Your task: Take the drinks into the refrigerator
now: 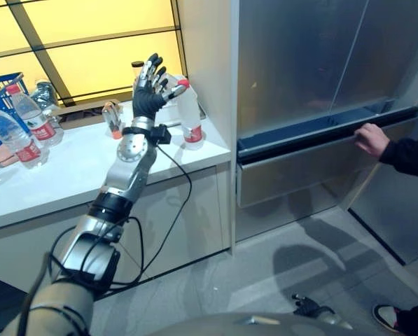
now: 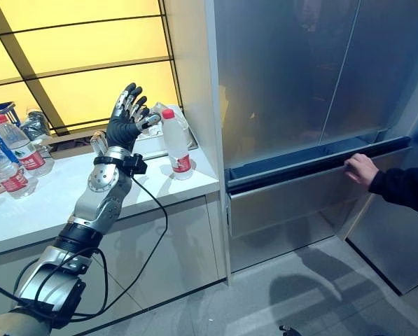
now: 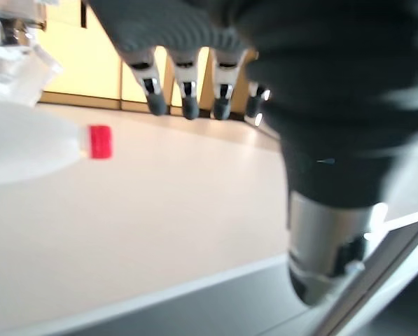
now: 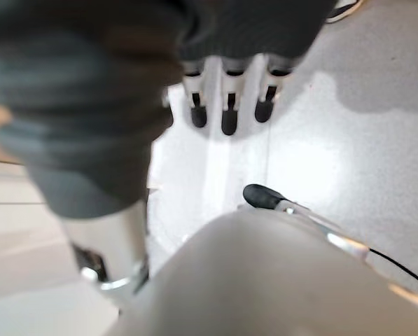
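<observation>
Left hand (image 2: 127, 115) was spread open just beside the upright red-capped water bottle (image 2: 175, 143) on the worktop (image 2: 47, 203). Best to wrap the bottle's middle squarely. Right hand (image 4: 226, 105) hung relaxed, fingers straight.

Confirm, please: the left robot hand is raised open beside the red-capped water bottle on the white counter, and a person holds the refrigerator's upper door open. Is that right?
One detail is wrong. The person's hand grips the handle of the lower drawer, pulled slightly out; the upper doors are closed, as the right eye view shows. The left robot hand is open beside the red-capped water bottle on the white counter.
</observation>
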Controlling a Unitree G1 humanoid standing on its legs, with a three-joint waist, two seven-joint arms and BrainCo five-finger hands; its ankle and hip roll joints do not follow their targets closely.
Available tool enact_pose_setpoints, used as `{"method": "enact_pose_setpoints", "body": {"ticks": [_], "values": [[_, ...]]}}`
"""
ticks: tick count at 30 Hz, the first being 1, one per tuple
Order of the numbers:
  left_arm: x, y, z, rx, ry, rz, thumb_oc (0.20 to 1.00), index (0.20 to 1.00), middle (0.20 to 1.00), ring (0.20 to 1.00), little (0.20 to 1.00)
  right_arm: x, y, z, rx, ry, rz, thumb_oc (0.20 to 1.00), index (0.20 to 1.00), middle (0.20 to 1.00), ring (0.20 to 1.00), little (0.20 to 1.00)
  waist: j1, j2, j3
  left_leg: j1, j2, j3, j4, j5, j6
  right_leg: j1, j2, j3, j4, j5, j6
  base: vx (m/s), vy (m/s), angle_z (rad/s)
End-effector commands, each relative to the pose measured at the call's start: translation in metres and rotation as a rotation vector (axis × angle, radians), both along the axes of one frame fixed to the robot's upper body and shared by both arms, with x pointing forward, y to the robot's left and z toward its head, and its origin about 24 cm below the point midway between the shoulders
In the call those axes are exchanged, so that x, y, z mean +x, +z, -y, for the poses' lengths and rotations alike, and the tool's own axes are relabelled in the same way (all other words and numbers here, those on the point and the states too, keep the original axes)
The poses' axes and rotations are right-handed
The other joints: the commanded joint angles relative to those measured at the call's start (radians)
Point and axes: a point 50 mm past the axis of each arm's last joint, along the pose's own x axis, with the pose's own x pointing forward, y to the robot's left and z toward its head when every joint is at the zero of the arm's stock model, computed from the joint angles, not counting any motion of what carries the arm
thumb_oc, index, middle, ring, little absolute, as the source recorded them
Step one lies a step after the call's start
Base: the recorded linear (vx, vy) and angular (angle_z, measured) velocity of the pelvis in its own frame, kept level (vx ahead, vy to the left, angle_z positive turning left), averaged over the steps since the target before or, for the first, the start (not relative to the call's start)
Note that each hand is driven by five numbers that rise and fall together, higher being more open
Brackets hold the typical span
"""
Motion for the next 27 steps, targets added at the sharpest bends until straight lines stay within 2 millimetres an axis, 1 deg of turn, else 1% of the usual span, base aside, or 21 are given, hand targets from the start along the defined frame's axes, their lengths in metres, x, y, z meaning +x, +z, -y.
{"method": "enact_pose_setpoints", "body": {"ticks": [1, 3, 9, 27], "values": [[0.0073, 0.0685, -0.0081, 0.040, 0.068, 0.191, 1.000, 1.000, 1.000, 1.000, 1.000, 0.0013, -0.0043, -0.0262, 0.052, 0.053, -0.008, 1.000, 1.000, 1.000, 1.000, 1.000, -0.014, -0.022, 0.028, -0.034, -0.081, 0.008, 0.038, -0.040, 0.085, 0.032, 0.000, 0.019, 0.148, -0.164, 0.050, 0.00, 0.000, 0.00], [0.0063, 0.0707, -0.0089, 0.033, 0.072, 0.202, 1.000, 1.000, 1.000, 1.000, 1.000, 0.0019, -0.0043, -0.0270, 0.055, 0.051, -0.005, 1.000, 1.000, 1.000, 1.000, 1.000, -0.015, -0.022, 0.029, -0.035, -0.081, 0.009, 0.038, -0.041, 0.085, 0.031, 0.000, 0.021, 0.147, -0.163, 0.051, 0.00, 0.000, 0.00], [0.0070, 0.0689, -0.0077, 0.033, 0.071, 0.196, 1.000, 1.000, 1.000, 1.000, 1.000, -0.0012, -0.0048, -0.0259, 0.054, 0.049, -0.012, 1.000, 1.000, 1.000, 1.000, 1.000, -0.016, -0.022, 0.032, -0.035, -0.084, 0.012, 0.039, -0.042, 0.087, 0.032, 0.000, 0.024, 0.146, -0.162, 0.051, 0.00, 0.000, 0.00], [0.0083, 0.0712, -0.0118, 0.047, 0.083, 0.193, 1.000, 1.000, 1.000, 1.000, 1.000, 0.0031, -0.0038, -0.0248, 0.050, 0.055, -0.008, 1.000, 1.000, 1.000, 1.000, 1.000, -0.010, -0.026, 0.033, -0.038, -0.083, 0.009, 0.042, -0.038, 0.087, 0.029, 0.001, 0.025, 0.147, -0.157, 0.052, 0.00, 0.000, 0.00]]}}
